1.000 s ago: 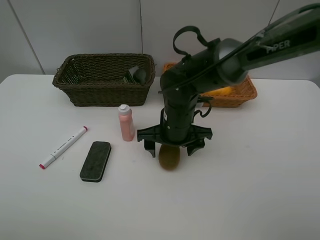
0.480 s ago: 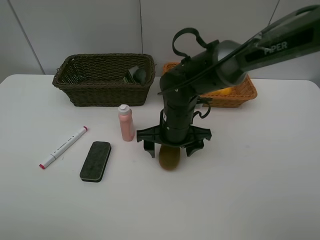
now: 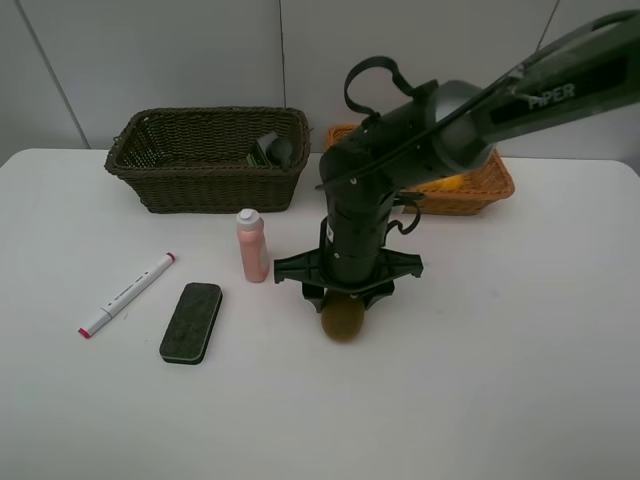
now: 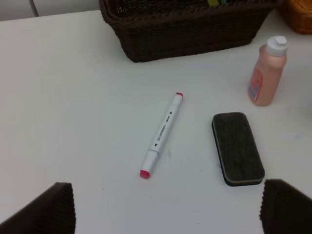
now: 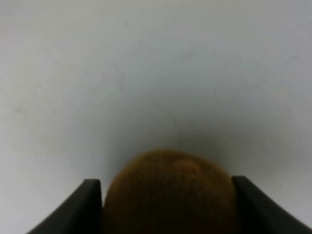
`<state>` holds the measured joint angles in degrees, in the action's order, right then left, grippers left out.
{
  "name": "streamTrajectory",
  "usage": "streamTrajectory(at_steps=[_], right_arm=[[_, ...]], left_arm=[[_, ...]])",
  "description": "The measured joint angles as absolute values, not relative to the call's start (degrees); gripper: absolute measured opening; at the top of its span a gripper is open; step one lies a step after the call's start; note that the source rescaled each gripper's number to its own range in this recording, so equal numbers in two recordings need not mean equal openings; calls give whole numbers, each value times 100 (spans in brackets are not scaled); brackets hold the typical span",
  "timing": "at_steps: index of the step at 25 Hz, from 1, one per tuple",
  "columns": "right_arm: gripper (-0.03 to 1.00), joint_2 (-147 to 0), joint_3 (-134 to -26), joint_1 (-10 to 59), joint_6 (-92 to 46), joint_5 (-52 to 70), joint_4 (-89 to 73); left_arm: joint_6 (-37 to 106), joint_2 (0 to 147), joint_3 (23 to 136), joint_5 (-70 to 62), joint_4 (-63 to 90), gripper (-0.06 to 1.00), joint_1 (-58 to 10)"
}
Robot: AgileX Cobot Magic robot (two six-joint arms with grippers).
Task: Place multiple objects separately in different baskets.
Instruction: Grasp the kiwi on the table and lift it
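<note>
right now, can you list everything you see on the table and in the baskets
table: one, white, under everything
dark basket: one, olive-brown, back left
orange basket: one, orange-tan, back right
dark bottle: one, dark green, in the dark basket
yellow fruit: one, yellow, in the orange basket, mostly hidden
pink bottle: one, pink, white cap, upright before the dark basket
marker: one, white, red ends, lying front left
eraser: one, black, beside the marker
kiwi: one, brown, centre of table
left gripper: one, black, open, on the near side of marker and eraser
right gripper: one, black, closed on the kiwi
</note>
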<state>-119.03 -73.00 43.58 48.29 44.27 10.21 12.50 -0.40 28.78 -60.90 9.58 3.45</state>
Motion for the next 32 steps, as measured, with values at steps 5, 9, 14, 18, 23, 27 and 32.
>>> streamTrajectory(at_steps=[5, 9, 14, 18, 23, 27, 32], right_arm=[[36, -11903, -7300, 4358, 4829, 4427, 996], [36, -11903, -7300, 4358, 4829, 4427, 1027], [36, -11903, -7300, 4358, 4829, 4427, 1027], [36, -11903, -7300, 4358, 4829, 4427, 1027], [36, -11903, -7300, 4358, 4829, 4432, 1027], [36, -11903, -7300, 4358, 4829, 4470, 1027], [36, -11903, -7300, 4358, 4829, 4504, 1027]], left_arm=[[1250, -40, 2878, -6090, 958, 100, 345], [1250, -40, 2878, -6090, 958, 100, 345], [1250, -40, 2878, -6090, 958, 100, 345], [1250, -40, 2878, -6090, 958, 100, 345], [1250, -40, 2878, -6090, 958, 100, 345], [1250, -40, 2878, -6090, 958, 100, 345], [1250, -40, 2878, -6090, 958, 100, 345]])
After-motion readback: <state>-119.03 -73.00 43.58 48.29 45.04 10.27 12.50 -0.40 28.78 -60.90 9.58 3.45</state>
